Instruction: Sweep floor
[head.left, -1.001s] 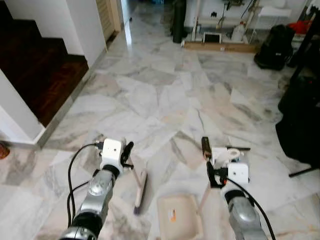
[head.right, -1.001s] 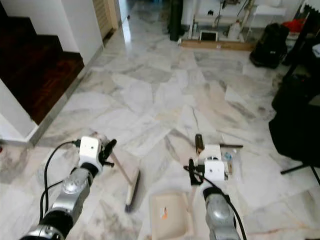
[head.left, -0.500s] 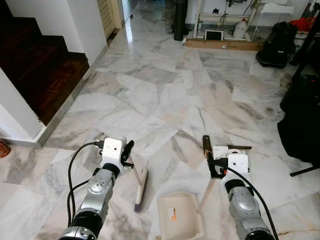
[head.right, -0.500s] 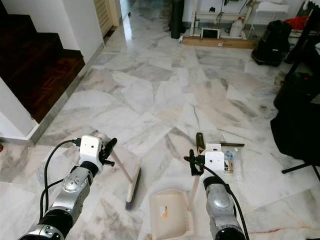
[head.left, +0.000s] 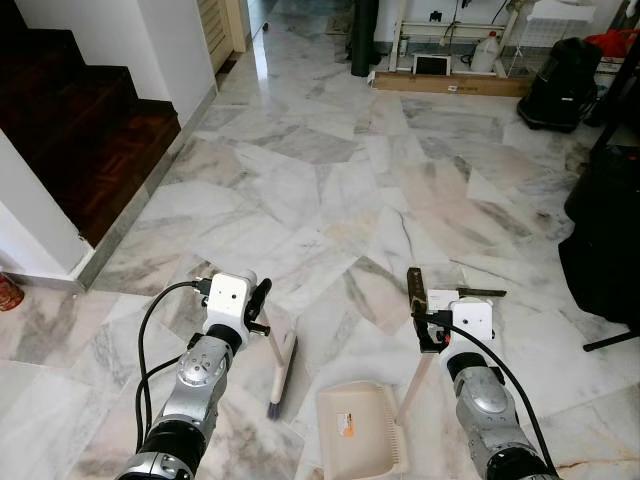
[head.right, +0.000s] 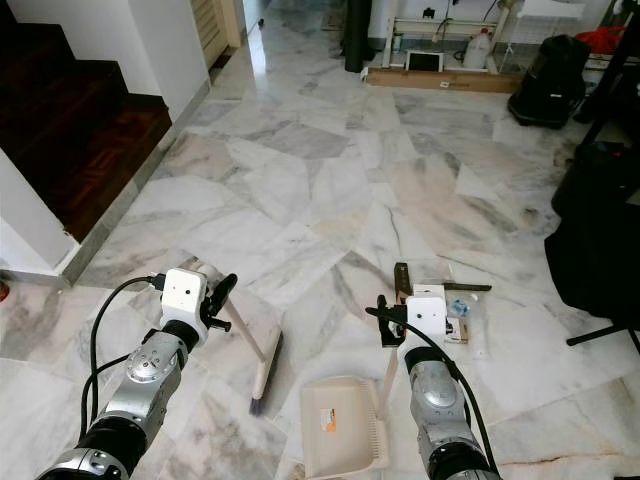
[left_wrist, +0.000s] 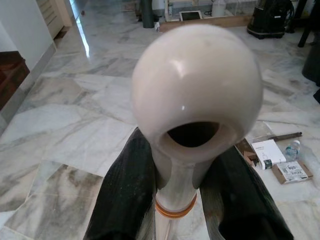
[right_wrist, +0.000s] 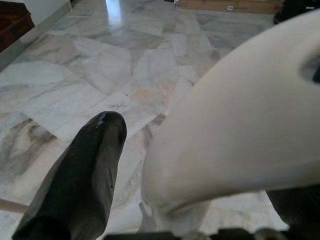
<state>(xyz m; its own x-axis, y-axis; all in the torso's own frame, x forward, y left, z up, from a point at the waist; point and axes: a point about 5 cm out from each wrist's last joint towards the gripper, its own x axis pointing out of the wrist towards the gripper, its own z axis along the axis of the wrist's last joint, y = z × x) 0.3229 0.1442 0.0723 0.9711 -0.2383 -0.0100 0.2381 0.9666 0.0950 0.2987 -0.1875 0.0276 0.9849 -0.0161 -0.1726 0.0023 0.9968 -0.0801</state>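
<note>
1. The left gripper (left_wrist: 177, 200) is clenched on the top of the broom handle (left_wrist: 195, 95). A black finger (left_wrist: 127, 195) presses on each side of the cream stick, just under its round end with a hole in it.
2. The broom (head.left: 281, 372) slants down from that gripper to the marble floor (head.left: 330, 190). Its brush end rests on the floor, just beside the dustpan.
3. The right gripper (head.left: 430, 330) is open around the dustpan handle (right_wrist: 240, 130). One black finger (right_wrist: 80, 175) shows beside the cream handle.
4. The dustpan (head.left: 358, 430) sits flat on the floor between the two arms, close to the robot. It has a small orange sticker on it.
5. Some small boxes and a little bottle (left_wrist: 291, 150) lie on the floor just past the right gripper.
6. Dark wooden stairs (head.left: 70, 130) are far off on the robot's left.
7. Black bags (head.left: 560, 85) stand on the right side of the room.
</note>
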